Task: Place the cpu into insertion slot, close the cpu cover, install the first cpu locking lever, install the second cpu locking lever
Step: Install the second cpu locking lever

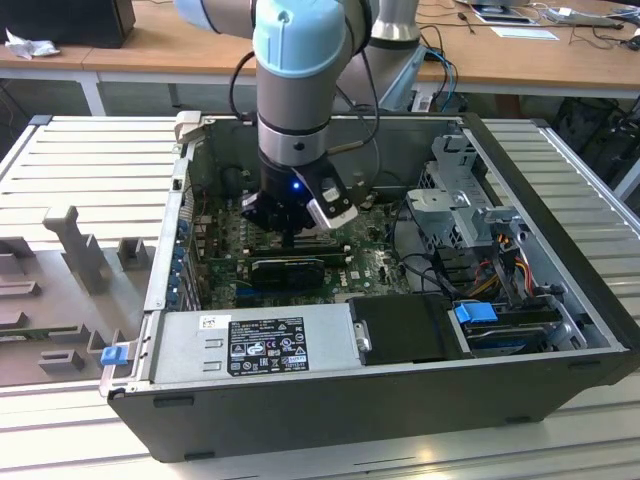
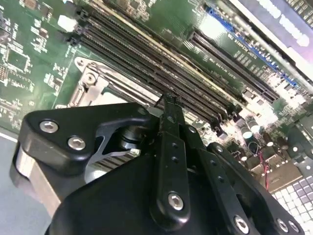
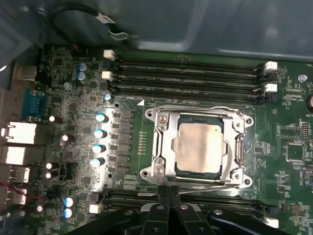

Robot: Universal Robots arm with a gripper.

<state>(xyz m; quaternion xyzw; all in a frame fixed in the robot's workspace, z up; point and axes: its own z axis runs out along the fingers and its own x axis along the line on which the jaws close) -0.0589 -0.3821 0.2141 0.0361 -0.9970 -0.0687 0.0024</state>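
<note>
The cpu (image 3: 199, 147) shows as a small flat square with a pale silvery-beige metal face, lying flat in the insertion slot (image 3: 177, 169), whose dark frame edges it on all sides. The cpu cover (image 3: 164, 147), a thin silvery frame plate with a large central window, lies down flat over the socket, so the chip's face shows through the window. A thin metal lever (image 3: 215, 186) runs along the socket edge nearest the fingers. The socket sits on the green motherboard (image 3: 288, 161) between two banks of long black memory slots (image 3: 186, 73). In the first wrist view the gripper (image 3: 168, 188) stands just beside the socket's near edge, its two narrow black fingertips (image 3: 161, 193) drawn together with hardly any gap, their tips right at the lever; whether they pinch it I cannot tell. In the second wrist view the black fingers (image 2: 171, 147) reach down toward a corner of the metal socket frame (image 2: 90, 81). In the exterior view the gripper (image 1: 290, 235) hangs low inside the open computer case (image 1: 400, 400), over the board.
</note>
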